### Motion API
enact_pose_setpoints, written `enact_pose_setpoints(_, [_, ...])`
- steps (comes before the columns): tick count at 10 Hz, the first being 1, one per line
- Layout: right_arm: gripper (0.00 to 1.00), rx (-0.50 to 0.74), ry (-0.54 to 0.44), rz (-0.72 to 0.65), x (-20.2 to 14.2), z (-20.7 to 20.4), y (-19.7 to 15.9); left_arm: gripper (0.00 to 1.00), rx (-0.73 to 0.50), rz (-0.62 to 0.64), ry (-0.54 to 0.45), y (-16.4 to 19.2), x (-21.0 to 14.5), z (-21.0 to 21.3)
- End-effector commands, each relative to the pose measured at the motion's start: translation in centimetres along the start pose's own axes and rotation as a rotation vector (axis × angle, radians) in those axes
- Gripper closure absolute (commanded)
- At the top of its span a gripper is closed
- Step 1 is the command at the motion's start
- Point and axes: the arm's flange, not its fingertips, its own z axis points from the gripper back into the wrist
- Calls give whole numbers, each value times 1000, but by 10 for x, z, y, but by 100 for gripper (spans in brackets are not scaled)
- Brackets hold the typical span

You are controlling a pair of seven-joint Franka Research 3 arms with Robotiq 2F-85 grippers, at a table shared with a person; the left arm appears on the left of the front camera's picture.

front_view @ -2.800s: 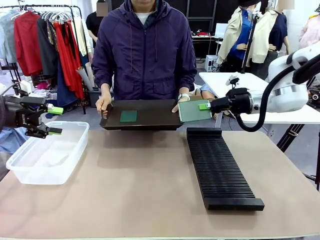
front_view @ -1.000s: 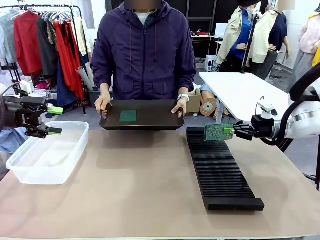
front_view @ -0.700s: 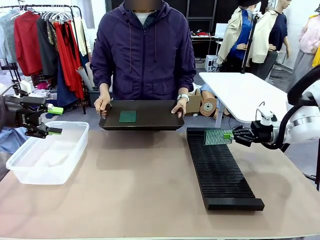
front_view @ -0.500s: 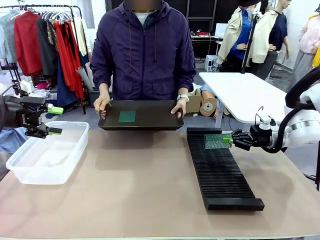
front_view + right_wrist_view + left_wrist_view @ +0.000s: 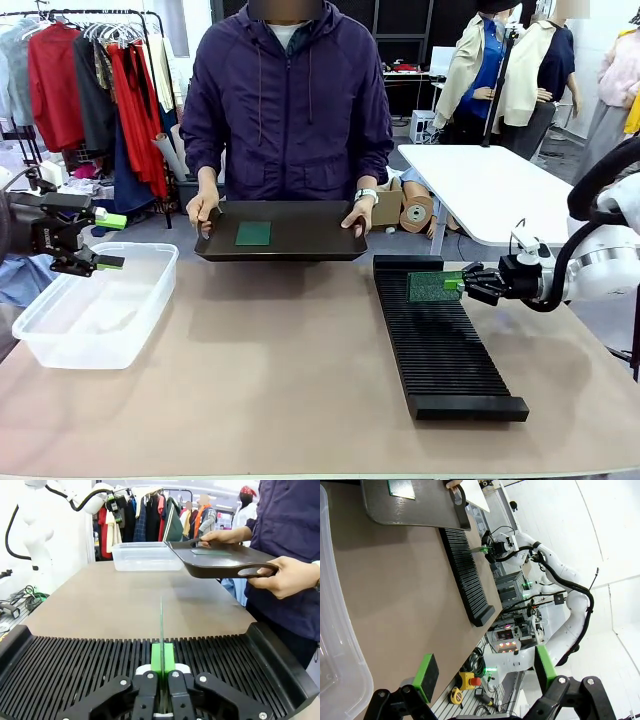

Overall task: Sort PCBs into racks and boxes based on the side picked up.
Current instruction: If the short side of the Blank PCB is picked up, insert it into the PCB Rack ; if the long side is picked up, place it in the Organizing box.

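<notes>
Green PCB upright, edge-on at rack far end; R gripper pinching it. L gripper spread, by tub. We note 2nd PCB on tray.

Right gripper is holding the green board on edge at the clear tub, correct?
No. The right gripper is holding the green board on edge at the far end of the black slotted rack, not at the clear tub. The front view shows it.

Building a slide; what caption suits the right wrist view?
Right tool grips a PCB edge-on over the black slotted rack.
</notes>
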Motion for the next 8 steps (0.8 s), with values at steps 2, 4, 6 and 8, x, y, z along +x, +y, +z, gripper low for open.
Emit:
enact_pose_setpoints(2, [100, 4, 3, 6, 4, 0, 0, 0, -2, -2, 4, -2, -1, 1])
enact_pose_setpoints(4, [100, 4, 3, 6, 4, 0, 0, 0, -2, -2, 4, -2, -1, 1])
enact_pose_setpoints(6, [100, 4, 3, 6, 4, 0, 0, 0, -2, -2, 4, -2, -1, 1])
enact_pose_setpoints(8, [100, 4, 3, 6, 4, 0, 0, 0, -2, -2, 4, -2, -1, 1])
